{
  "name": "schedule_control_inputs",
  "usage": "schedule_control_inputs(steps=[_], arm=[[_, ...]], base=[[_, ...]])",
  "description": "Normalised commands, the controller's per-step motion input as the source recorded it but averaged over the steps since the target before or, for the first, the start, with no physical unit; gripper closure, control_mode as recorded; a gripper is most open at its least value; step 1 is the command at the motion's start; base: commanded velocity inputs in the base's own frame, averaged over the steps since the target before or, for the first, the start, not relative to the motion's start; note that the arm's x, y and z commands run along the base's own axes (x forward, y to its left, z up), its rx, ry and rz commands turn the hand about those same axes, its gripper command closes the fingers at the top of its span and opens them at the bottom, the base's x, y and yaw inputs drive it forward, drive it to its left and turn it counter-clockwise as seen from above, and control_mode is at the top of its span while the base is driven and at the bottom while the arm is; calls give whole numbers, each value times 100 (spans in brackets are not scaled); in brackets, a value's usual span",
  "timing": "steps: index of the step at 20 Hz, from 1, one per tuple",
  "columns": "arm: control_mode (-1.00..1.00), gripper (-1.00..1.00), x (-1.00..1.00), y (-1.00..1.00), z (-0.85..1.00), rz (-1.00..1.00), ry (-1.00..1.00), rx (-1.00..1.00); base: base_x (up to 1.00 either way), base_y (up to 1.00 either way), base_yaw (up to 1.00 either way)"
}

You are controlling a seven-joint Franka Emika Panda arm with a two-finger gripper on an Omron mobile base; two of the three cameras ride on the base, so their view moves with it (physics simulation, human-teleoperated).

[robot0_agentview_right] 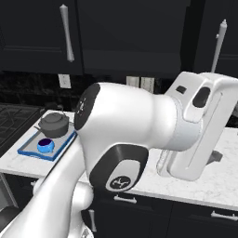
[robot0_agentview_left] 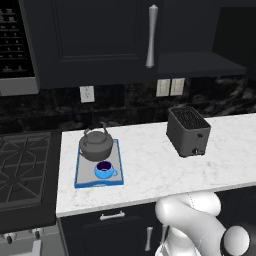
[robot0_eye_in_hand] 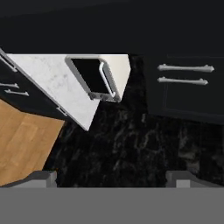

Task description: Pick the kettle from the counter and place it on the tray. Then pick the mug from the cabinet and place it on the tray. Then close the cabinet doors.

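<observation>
Blue-rimmed tray (robot0_agentview_left: 118, 161) lies near the left front corner of the worktop (robot0_agentview_left: 150, 170); on it the blue mug (robot0_agentview_left: 104, 170) sits at the near end, the dark kettle (robot0_agentview_left: 96, 144) just behind. Farther right stands a black toaster (robot0_agentview_left: 188, 131). Above, one cabinet door (robot0_agentview_left: 95, 40) is shut. Gripper (robot0_eye_in_hand: 109, 177) fingers stand wide apart, empty.

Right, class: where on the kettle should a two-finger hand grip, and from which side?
On the kettle, grip the thin arched handle, coming down from above. It stands upright over the lid, slim enough to pinch; the body looks too round and wide, and the blue mug crowds its front on the tray.
</observation>
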Motion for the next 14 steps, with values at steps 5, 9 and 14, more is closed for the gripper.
schedule_control_inputs(steps=[5,9,14], arm=[[-100,-100,53,2,-3,9,3,-7],[-100,-100,37,13,0,13,0,-9],[-100,-100,17,35,0,19,0,-14]], base=[[0,0,0],[0,0,0],[0,0,0]])
